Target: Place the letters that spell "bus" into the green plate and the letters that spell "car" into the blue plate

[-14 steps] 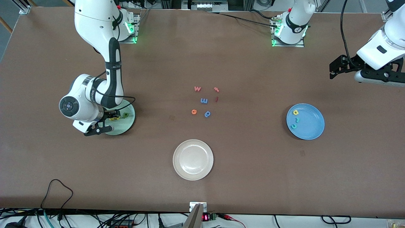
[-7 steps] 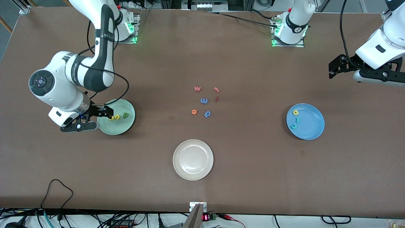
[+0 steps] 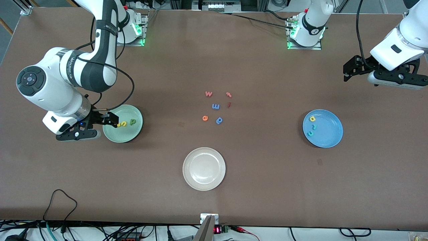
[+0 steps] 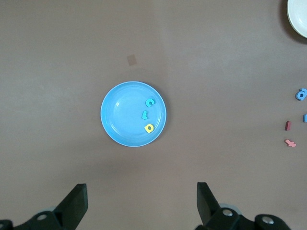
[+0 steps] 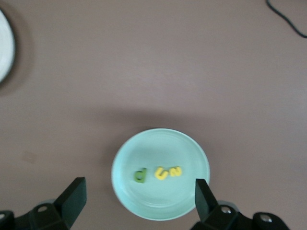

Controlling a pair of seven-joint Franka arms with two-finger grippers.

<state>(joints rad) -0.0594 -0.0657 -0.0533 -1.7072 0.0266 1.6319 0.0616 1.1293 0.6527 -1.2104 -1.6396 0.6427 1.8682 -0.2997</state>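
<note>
The green plate lies toward the right arm's end of the table. In it are a dark green b, a yellow s and a yellow u. My right gripper hangs open and empty over that plate's rim; its wrist view shows the green plate with b, u and s. The blue plate holds a yellow a, a teal r and a teal c. My left gripper waits open, high over bare table near its end, looking down on the blue plate.
An off-white plate sits nearer the front camera, mid-table. Loose letters lie in the middle: pink w, pink r-like piece, blue m, orange e, blue p. A black cable loops by the front edge.
My right arm has lifted off the green plate and drawn back toward its end of the table, leaving the yellow letters in the plate. The left arm has drifted slightly.
</note>
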